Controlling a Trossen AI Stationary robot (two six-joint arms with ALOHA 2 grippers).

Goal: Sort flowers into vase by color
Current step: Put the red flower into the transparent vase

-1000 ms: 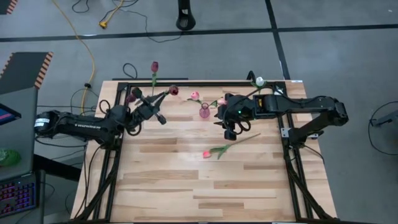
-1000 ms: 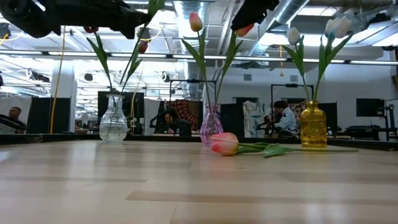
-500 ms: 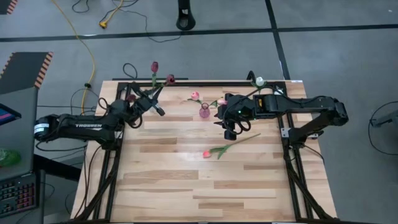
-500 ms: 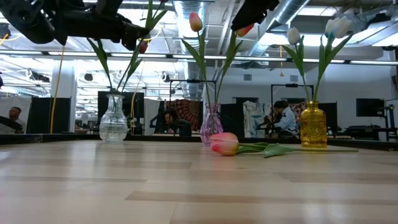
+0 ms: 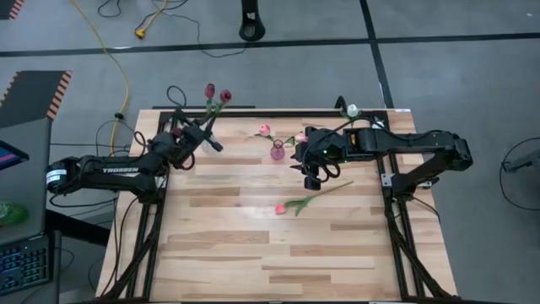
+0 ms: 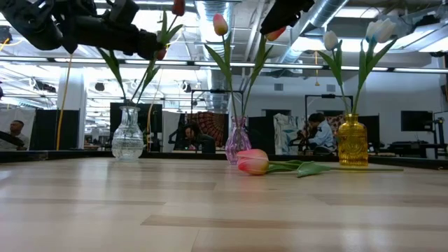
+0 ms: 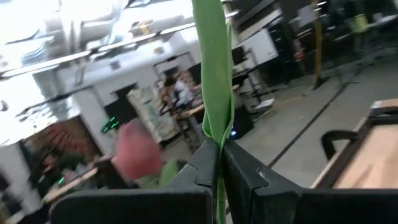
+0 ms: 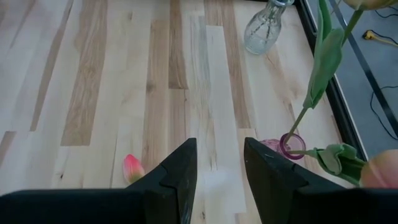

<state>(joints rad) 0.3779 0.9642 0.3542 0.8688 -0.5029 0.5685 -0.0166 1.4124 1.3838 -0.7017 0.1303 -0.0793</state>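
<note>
Dark red tulip [image 5: 224, 96] standing clamped by its stem in the left gripper [image 5: 208, 135] fingers, head above them, clear vase [image 6: 128, 134] waiting below; right gripper [image 5: 313, 180] fingers hanging apart.

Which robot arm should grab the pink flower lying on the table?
The right one, probably. Its end effector is open, holds nothing and hangs high up behind the pink tulip. The left end effector is busy holding a dark red flower's stem by the clear vase.
</note>
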